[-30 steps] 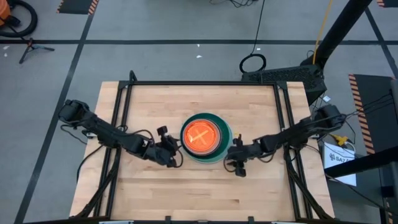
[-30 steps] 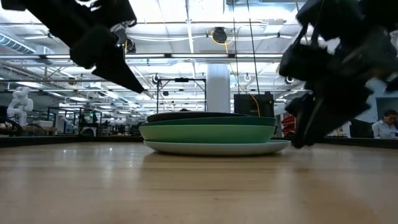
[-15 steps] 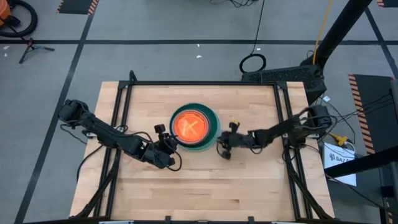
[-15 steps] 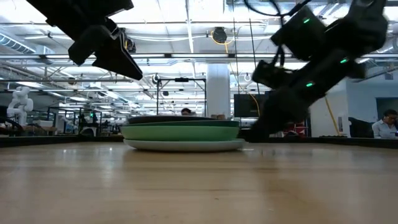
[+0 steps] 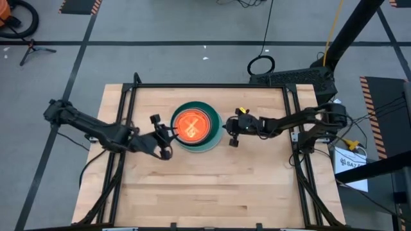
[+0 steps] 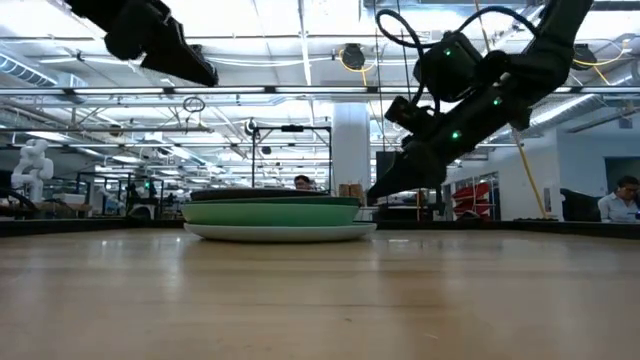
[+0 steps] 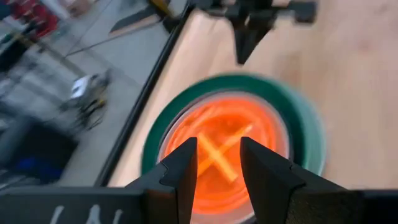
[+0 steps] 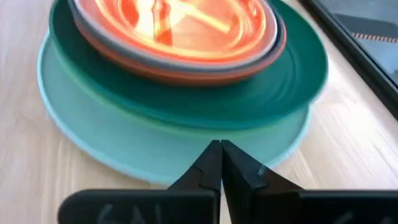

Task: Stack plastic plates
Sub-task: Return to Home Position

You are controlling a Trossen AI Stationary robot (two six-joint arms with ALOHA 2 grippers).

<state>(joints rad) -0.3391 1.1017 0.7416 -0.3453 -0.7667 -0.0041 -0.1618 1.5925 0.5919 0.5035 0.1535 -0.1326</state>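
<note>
Stack of plastic plates [image 5: 196,126] sat on the counter [image 5: 192,192], a little toward 12 o'clock from centre. Translucent orange divided plate [image 8: 186,18] on top, dark green plate [image 8: 186,99] lower down, light blue plate [image 8: 124,149] at the bottom.

Left pincer [image 7: 217,146] well above the stack at its 9 o'clock edge, fingers parted, holding nothing. Right pincer [image 8: 221,146] at 3 o'clock, tips pressed together, empty, clear of the rim.

Judged light, stiff and slick: likely to slide on the wood and on each other. Best hold looked to be the overhanging bottom rim.

Black frame rail [image 5: 205,86] edged the counter at 12 o'clock, well apart. Only the two arms crowded the stack.
</note>
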